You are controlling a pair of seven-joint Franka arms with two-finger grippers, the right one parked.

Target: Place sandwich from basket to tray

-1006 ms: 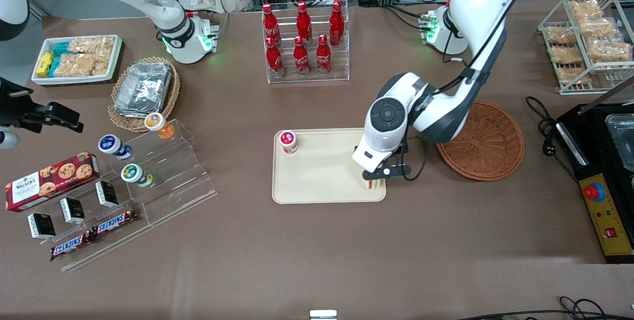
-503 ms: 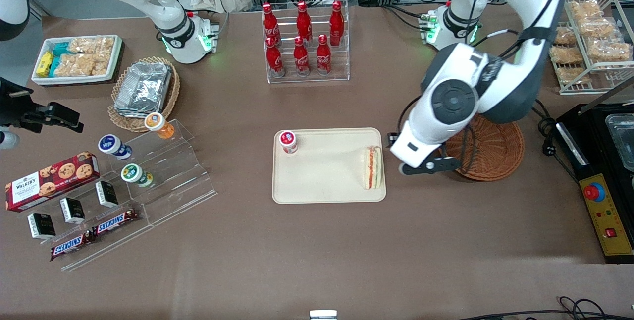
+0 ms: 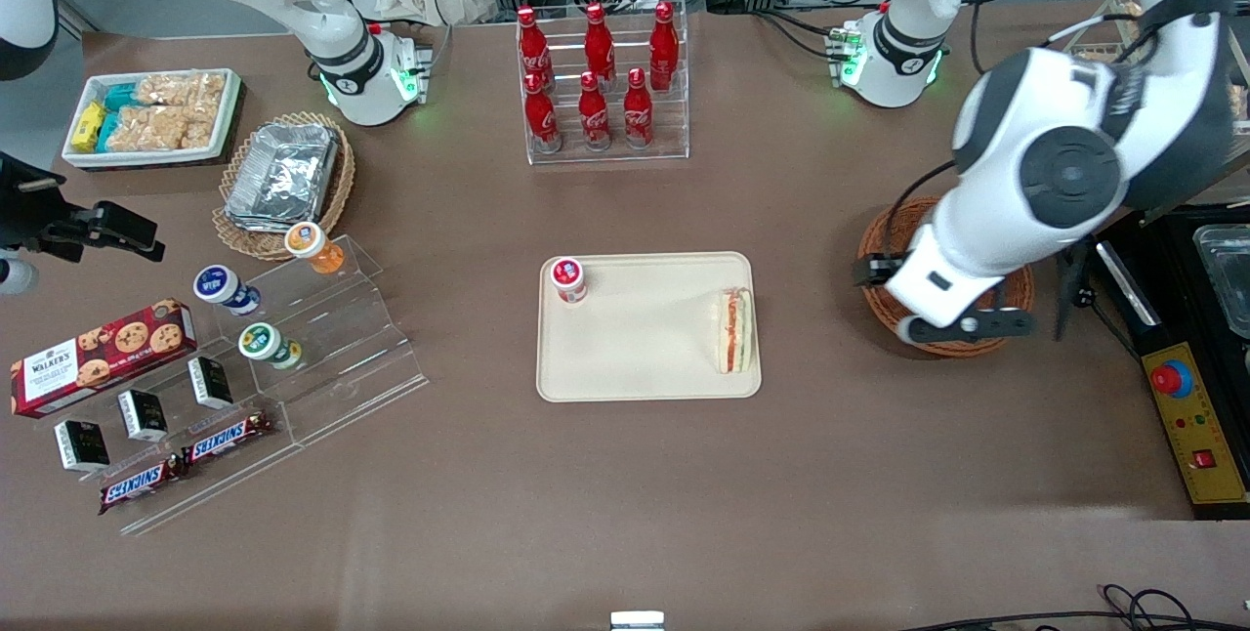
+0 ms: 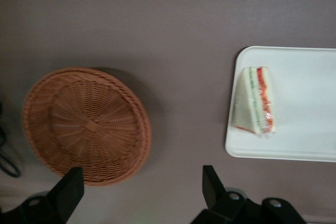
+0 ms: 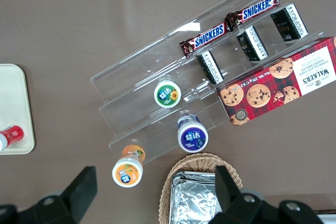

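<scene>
Now the sandwich (image 3: 734,330) lies on the tray (image 3: 635,348), a red-capped bottle (image 3: 567,279) at its corner; the hand (image 4: 142,192), fingers spread and empty, hangs above the basket (image 3: 884,304) on the bench (image 3: 625,475).

Even overhead light falls across the brown worktop (image 3: 625,494), bright and free of harsh glare; shadows are short and soft. In the front view the plastic display steps (image 3: 322,357) catch pale reflections. The left wrist view is dimmer and slightly soft, with the basket (image 4: 86,124) casting a dark shadow and the end effector (image 4: 139,192) blurred. The tray (image 4: 310,145) looks washed out.
</scene>
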